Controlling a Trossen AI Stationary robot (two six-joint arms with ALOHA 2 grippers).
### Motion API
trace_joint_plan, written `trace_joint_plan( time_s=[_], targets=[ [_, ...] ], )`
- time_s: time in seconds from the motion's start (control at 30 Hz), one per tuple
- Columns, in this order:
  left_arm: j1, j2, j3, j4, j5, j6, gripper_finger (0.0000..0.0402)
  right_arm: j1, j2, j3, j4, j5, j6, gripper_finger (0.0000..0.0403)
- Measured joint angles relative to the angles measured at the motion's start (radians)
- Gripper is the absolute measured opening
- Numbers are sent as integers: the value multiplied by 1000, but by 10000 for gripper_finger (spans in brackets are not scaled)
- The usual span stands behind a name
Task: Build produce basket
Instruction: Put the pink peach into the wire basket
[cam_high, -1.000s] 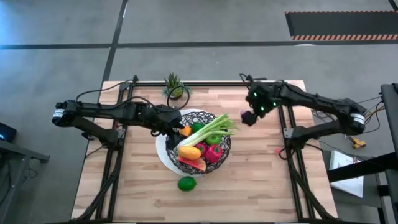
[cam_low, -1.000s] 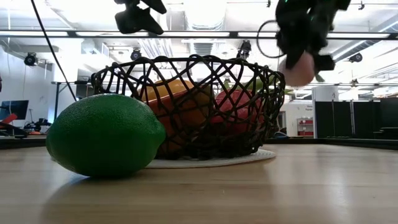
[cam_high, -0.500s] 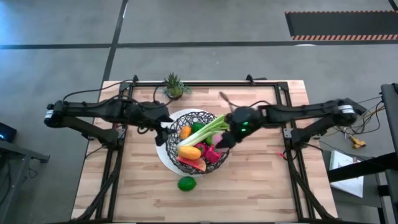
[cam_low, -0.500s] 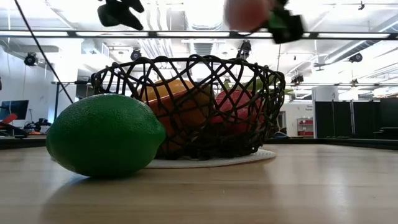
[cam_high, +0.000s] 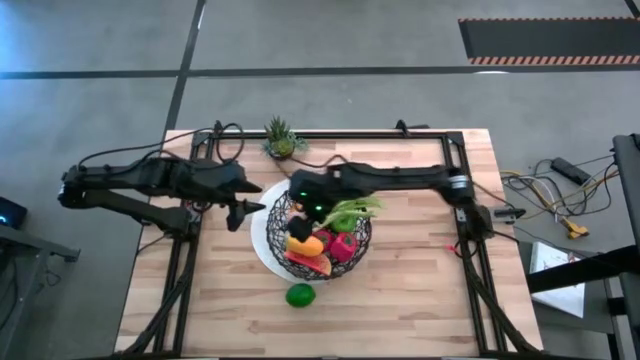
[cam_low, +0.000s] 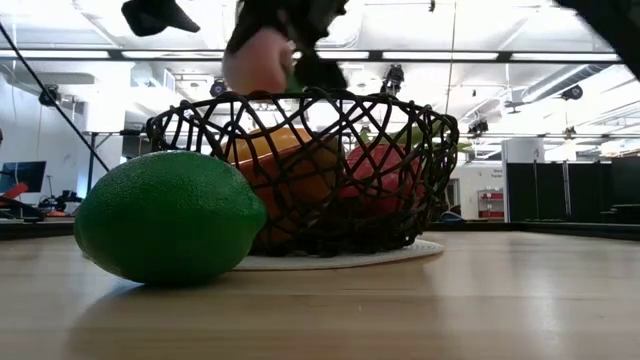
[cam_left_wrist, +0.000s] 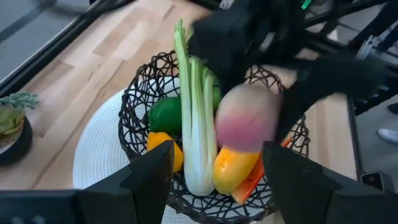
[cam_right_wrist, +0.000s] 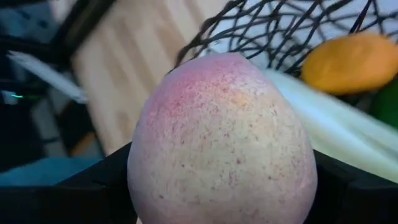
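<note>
We see the right gripper (cam_high: 303, 207) reaching across the table, and it sits over the basket (cam_high: 362, 243) near its ten o'clock edge. Its two fingers are clamped on a pink fruit (cam_right_wrist: 224, 143), which fills the space between them in the right wrist view. In the low view the pink fruit (cam_low: 258, 62) hangs just above the basket rim (cam_low: 300, 98), up in the air and not touching the things inside. In the left wrist view the pink fruit (cam_left_wrist: 247, 116) floats over the middle of the basket (cam_left_wrist: 134, 99), with the dark right gripper (cam_left_wrist: 249, 46) above it. Under it lie the green celery stalk (cam_left_wrist: 196, 124), an orange piece (cam_left_wrist: 166, 149), a yellow-orange piece (cam_left_wrist: 233, 167) and a dark green piece (cam_left_wrist: 165, 115). From above we also see a red piece (cam_high: 342, 246) in the basket. A green lime (cam_high: 300, 295) lies on the wooden table (cam_high: 420, 300) at the basket's six o'clock, just outside it and not touching the wire. The left gripper (cam_high: 250, 208) waits at the basket's nine o'clock, close beside it, with its fingers spread apart and nothing in them. A small potted plant (cam_high: 281, 140) stands at the basket's twelve o'clock, near the table's far edge.
</note>
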Motion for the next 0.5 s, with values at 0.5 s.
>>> trace_joint_plan(
  time_s=[0.5],
  targets=[
    [0, -84, -8, -25, 7, 8, 226, -35, 243, 185, -102, 105, -52, 289]
  ],
)
